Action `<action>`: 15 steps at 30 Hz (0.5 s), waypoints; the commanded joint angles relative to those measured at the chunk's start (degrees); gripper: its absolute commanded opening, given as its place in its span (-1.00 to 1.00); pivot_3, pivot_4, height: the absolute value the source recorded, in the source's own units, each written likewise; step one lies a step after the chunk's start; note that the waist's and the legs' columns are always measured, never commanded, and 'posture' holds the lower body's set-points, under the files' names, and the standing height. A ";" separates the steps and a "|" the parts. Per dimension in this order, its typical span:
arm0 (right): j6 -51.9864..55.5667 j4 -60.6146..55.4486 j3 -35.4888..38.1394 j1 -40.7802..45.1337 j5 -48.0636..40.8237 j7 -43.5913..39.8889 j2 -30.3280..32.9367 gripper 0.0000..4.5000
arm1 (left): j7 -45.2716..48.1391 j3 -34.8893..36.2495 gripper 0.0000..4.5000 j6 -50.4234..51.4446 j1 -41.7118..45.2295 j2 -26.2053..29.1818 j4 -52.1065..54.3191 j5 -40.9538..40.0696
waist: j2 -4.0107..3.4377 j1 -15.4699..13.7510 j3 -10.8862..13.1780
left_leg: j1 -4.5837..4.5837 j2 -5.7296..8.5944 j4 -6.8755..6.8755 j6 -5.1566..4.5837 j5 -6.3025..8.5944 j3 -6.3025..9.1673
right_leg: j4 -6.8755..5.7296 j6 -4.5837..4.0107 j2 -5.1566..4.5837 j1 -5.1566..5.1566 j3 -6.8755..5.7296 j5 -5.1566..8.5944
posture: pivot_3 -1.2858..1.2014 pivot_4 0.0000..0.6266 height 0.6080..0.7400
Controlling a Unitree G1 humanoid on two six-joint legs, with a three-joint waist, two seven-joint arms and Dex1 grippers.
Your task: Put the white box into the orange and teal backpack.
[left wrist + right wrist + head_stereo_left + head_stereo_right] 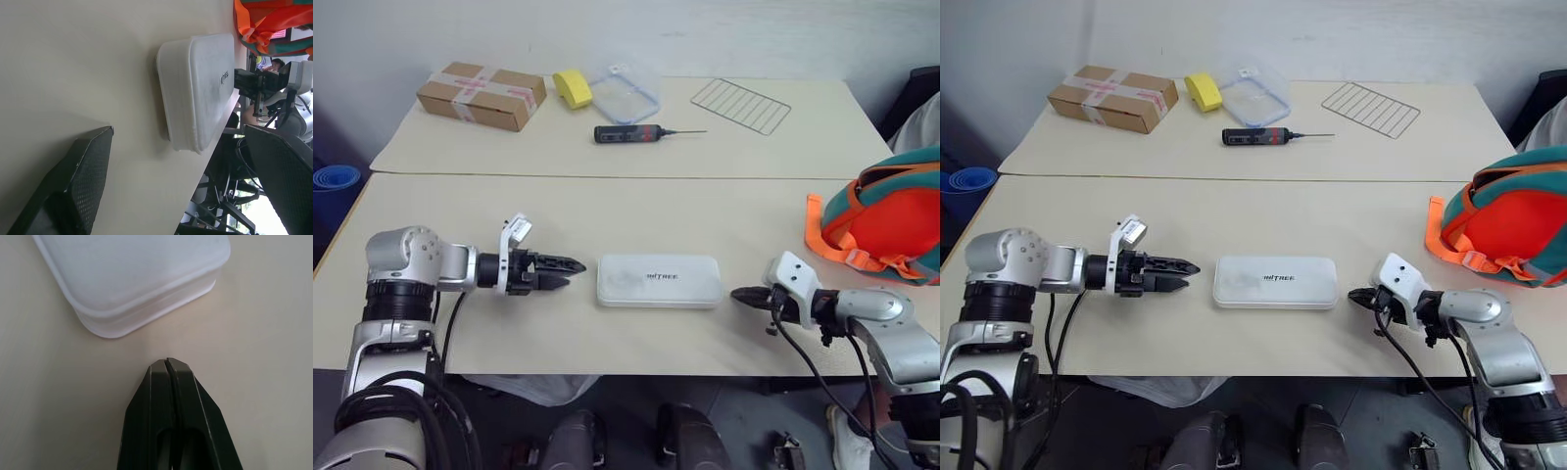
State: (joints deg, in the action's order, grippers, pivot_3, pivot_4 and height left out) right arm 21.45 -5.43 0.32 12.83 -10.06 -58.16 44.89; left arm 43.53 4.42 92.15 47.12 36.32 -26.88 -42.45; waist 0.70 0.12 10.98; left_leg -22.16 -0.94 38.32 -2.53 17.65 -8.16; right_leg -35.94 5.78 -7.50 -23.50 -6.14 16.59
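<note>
We see the white box [660, 281] at lower centre as smooth, slightly frosted matt plastic, lying on a matt beige table [607, 211]. At the right edge the orange and teal backpack [891, 215] looks like woven cloth. In the left wrist view the fingers [78, 181] show black, finely dimpled pads.

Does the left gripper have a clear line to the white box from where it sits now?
Probably yes. The left gripper, fingers spread, points at the near end of the white box, with bare table between them. The right gripper sits shut, just off the box's other end.
</note>
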 commanded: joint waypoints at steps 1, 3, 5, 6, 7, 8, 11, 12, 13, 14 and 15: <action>-1.90 1.50 -1.44 2.65 0.86 0.47 -0.66 -1.00 | -3.44 0.06 0.98 0.35 1.43 -3.95 -3.71 0.68 | 0.01 -0.19 0.00 | 0.02 0.01 0.04 0.00 0.00 -0.01 | 0.03 0.00 -0.01 0.00 0.00 0.00 | 0.03 -0.52 1.00; -3.16 3.13 -2.66 4.42 1.48 0.44 -1.25 -1.00 | -5.02 1.03 0.98 0.35 2.19 -6.70 -4.51 0.86 | 0.02 -0.31 -0.01 | 0.00 0.03 0.16 -0.01 -0.01 0.05 | 0.02 0.00 -0.05 0.01 0.02 0.00 | 0.03 -0.52 1.00; -4.02 4.37 -3.59 5.76 1.80 0.43 -1.79 -1.00 | -6.44 1.78 0.98 0.35 2.46 -8.88 -4.62 0.80 | 0.02 -0.48 -0.01 | -0.02 0.05 0.19 -0.02 -0.01 0.10 | 0.01 0.00 -0.09 0.03 0.07 0.00 | 0.03 -0.52 1.00; -4.58 4.94 -4.10 6.30 2.04 0.33 -2.02 -1.00 | -7.31 2.44 0.98 0.35 2.44 -10.08 -4.47 1.28 | 0.03 -0.52 -0.02 | -0.02 0.08 0.20 -0.02 0.00 0.10 | 0.00 0.00 -0.11 0.03 0.08 0.00 | 0.03 -0.52 1.00; -4.90 5.36 -4.57 6.79 2.26 0.27 -2.26 -1.00 | -7.95 2.89 0.98 0.30 2.31 -11.14 -4.11 1.83 | 0.03 -0.52 -0.02 | -0.02 0.08 0.20 -0.02 0.00 0.11 | 0.00 0.00 -0.11 0.04 0.09 0.00 | 0.03 -0.52 1.00; -5.20 5.60 -5.03 7.18 2.41 0.12 -2.40 -1.00 | -8.68 3.60 0.98 0.31 2.33 -12.24 -4.29 2.05 | 0.04 -0.52 -0.02 | -0.02 0.08 0.21 -0.02 0.00 0.11 | -0.01 0.02 -0.10 0.05 0.08 -0.01 | 0.03 -0.52 1.00; -4.77 5.68 -5.85 8.70 2.41 0.16 -3.44 -1.00 | -9.59 5.08 0.98 0.18 2.68 -15.07 -5.41 2.63 | 0.04 -0.48 -0.03 | -0.02 0.08 0.21 -0.02 0.00 0.10 | -0.01 0.02 -0.08 0.05 0.06 -0.01 | 0.03 -0.52 1.00; -4.43 5.42 -6.01 9.09 2.24 0.25 -3.81 -1.00 | -9.85 5.42 0.98 0.25 3.01 -15.85 -5.54 2.01 | 0.05 -0.42 -0.03 | -0.01 0.07 0.21 -0.02 0.00 0.10 | -0.01 0.02 -0.08 0.06 0.05 -0.01 | 0.03 -0.52 1.00; -4.09 5.04 -6.08 9.33 1.99 0.32 -4.16 -1.00 | -10.05 5.72 0.98 0.31 3.23 -16.49 -5.43 1.33 | 0.05 -0.44 -0.03 | -0.01 0.07 0.22 -0.02 0.00 0.10 | -0.01 0.02 -0.08 0.06 0.04 -0.01 | 0.03 -0.52 1.00; -3.69 4.60 -6.20 9.45 1.86 0.46 -4.48 -1.00 | -10.13 6.20 0.98 0.35 3.50 -17.15 -5.48 0.63 | 0.05 -0.48 -0.03 | -0.02 0.07 0.25 -0.02 0.00 0.10 | -0.01 0.03 -0.08 0.05 0.04 -0.01 | 0.03 -0.52 1.00; -3.57 4.20 -6.26 9.29 1.83 0.56 -4.67 -1.00 | -10.42 6.83 0.98 0.35 3.66 -17.80 -5.46 0.21 | 0.05 -0.51 -0.03 | -0.02 0.07 0.26 -0.02 0.00 0.11 | -0.01 0.03 -0.09 0.06 0.05 -0.02 | 0.03 -0.52 1.00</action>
State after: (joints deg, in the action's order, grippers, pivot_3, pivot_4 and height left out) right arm 17.80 1.02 -5.97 21.73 -7.51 -57.77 40.62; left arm 34.05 11.57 91.82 50.93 20.20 -31.78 -41.24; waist 0.75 -0.39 10.95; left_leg -22.20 -0.86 38.58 -2.55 17.65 -8.05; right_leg -35.96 5.80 -7.60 -23.45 -6.09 16.58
